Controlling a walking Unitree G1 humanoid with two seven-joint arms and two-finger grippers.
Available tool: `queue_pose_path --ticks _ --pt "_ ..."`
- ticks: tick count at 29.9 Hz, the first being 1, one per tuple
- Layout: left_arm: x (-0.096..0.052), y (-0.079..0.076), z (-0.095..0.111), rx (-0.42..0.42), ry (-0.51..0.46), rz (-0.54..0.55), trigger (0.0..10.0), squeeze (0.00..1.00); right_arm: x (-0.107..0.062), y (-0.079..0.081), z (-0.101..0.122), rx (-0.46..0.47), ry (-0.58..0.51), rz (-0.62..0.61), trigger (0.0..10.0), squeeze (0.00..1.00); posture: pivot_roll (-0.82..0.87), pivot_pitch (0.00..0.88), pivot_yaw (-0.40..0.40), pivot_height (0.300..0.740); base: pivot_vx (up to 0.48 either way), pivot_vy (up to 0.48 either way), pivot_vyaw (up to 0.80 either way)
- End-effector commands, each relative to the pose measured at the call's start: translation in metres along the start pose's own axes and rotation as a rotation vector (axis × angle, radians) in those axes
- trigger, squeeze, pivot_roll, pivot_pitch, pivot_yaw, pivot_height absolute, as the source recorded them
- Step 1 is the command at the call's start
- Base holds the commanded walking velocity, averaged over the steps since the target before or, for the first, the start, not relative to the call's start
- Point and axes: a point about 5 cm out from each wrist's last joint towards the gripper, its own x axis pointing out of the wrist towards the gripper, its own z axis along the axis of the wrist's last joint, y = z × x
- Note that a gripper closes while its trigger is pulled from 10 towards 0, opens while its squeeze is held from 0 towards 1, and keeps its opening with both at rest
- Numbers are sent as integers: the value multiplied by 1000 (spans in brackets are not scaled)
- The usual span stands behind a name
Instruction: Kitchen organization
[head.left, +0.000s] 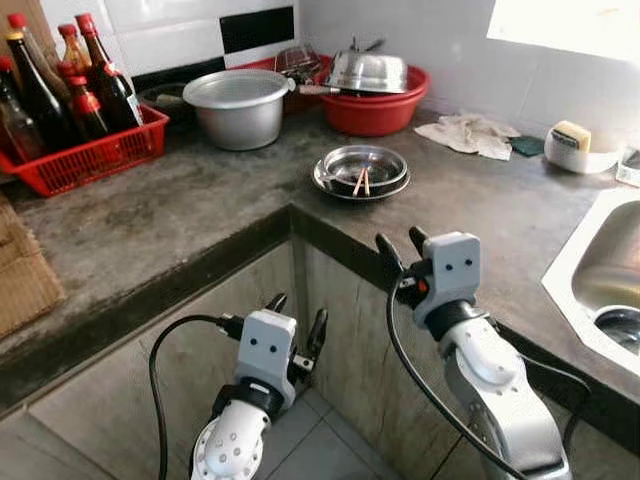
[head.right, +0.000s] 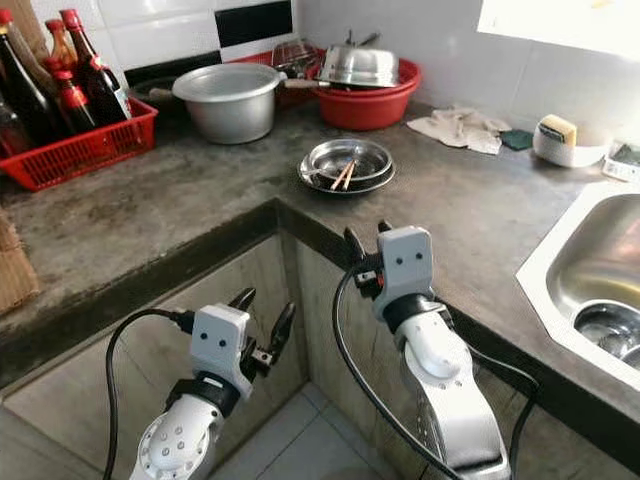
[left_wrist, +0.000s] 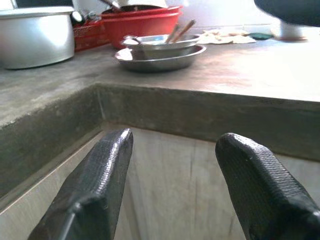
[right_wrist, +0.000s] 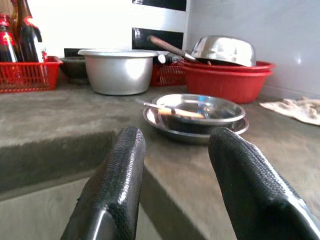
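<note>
Bright daylight from the upper right window (head.left: 570, 25); close fingers (left_wrist: 95, 185) slightly blurred.

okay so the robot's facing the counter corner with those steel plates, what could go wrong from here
1. The chopsticks lie loose in the stacked steel plates; lifting or tilting the stack could roll them off.
2. The right gripper sits above the counter edge, so reaching forward too low may knock it.
3. The left gripper is below the countertop and must rise before reaching.

You saw the sink (head.left: 600, 262) and woven basket (head.left: 22, 275) cut off by the frame edges, the bottle (head.left: 22, 78) labels unreadable.
</note>
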Motion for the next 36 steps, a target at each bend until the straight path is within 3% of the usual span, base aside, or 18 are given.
queue_pose_path --ticks 1,5,21,30,34,35,36 --pt "0 0 -1 2 10 -3 10000 0 3 -3 -1 -4 0 -8 10000 0 38 69 -20 740 401 0 0" --pt "0 0 -2 -6 16 3 10000 0 4 -6 -1 -9 1 -23 10000 0 38 68 -20 740 379 0 0" --pt "1 0 -6 -12 41 9 10000 0 4 -14 -1 -11 -8 -75 10000 0 36 56 -21 740 0 0 0" --pt "1 0 -6 -18 46 5 10000 0 9 -3 -4 -28 3 0 10000 0 39 53 -23 740 0 0 230" --pt "0 -2 -6 -21 43 2 10000 0 11 -7 -8 -42 23 -17 10000 0 46 56 -30 740 0 0 0" --pt "0 -2 -5 -20 43 2 10000 0 11 -10 -11 -41 42 -22 10000 463 45 62 -30 740 0 0 0" --pt "0 -2 -5 -20 42 2 10000 0 11 -11 -12 -36 50 -22 10000 463 45 63 -30 740 0 0 0"
